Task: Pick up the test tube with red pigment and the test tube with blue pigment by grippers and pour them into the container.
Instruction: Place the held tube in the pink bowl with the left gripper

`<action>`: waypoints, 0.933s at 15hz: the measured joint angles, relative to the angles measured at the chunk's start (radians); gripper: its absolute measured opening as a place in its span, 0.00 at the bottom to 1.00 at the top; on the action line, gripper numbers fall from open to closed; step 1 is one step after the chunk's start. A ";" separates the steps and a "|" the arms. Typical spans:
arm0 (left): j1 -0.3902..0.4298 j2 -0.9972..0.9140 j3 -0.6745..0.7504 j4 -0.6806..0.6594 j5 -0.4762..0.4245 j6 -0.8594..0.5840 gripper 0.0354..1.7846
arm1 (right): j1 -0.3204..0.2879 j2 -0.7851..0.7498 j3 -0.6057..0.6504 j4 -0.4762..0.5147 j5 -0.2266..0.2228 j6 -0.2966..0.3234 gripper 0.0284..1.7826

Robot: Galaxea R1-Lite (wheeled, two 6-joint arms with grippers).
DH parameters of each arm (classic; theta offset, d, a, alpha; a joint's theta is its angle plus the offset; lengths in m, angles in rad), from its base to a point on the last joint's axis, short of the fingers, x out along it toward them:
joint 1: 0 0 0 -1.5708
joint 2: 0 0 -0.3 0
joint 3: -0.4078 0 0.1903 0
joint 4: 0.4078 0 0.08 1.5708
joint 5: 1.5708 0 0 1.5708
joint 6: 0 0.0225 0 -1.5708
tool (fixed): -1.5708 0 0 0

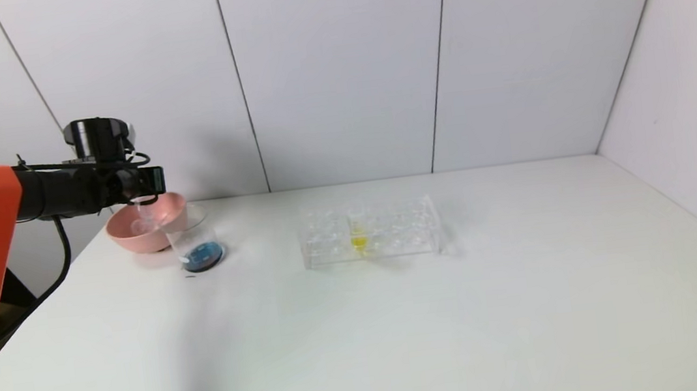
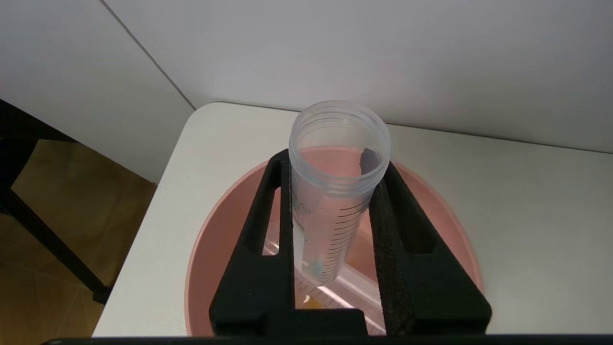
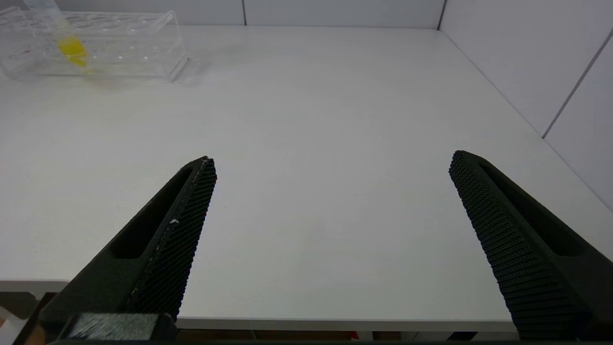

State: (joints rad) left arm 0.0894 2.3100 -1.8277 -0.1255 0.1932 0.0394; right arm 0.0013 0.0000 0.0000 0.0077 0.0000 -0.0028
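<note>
My left gripper [image 1: 148, 179] [image 2: 335, 163] hangs above the pink bowl [image 1: 130, 237] [image 2: 215, 230], shut on the test tube with blue pigment [image 2: 325, 215]. That tube is clear and graduated, open mouth towards the camera, with only a blue trace at its round end. The container [image 1: 196, 239], a clear beaker, stands right beside the bowl and holds dark blue liquid at its bottom. A second clear tube [image 2: 349, 287] lies inside the bowl with an orange trace by it; it looks like the test tube with red pigment. My right gripper [image 3: 333, 160] is open over the bare table.
A clear plastic rack [image 1: 392, 230] [image 3: 119, 43] stands mid-table with a yellow-liquid tube [image 1: 359, 240] [image 3: 72, 48] in it. The bowl sits close to the table's far left corner [image 2: 201, 110], with the wall just behind. The right gripper hovers near the table's front edge.
</note>
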 joint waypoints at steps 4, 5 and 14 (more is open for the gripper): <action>-0.001 -0.002 0.000 0.000 0.000 0.000 0.50 | 0.000 0.000 0.000 0.000 0.000 0.000 1.00; 0.000 -0.004 0.003 0.001 0.000 0.000 0.60 | 0.000 0.000 0.000 0.000 0.000 0.000 1.00; -0.019 -0.194 0.220 -0.150 0.011 0.001 0.99 | 0.000 0.000 0.000 0.000 0.000 0.000 1.00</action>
State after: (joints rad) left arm 0.0700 2.1162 -1.6077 -0.2755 0.2045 0.0404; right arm 0.0009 0.0000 0.0000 0.0077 0.0000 -0.0028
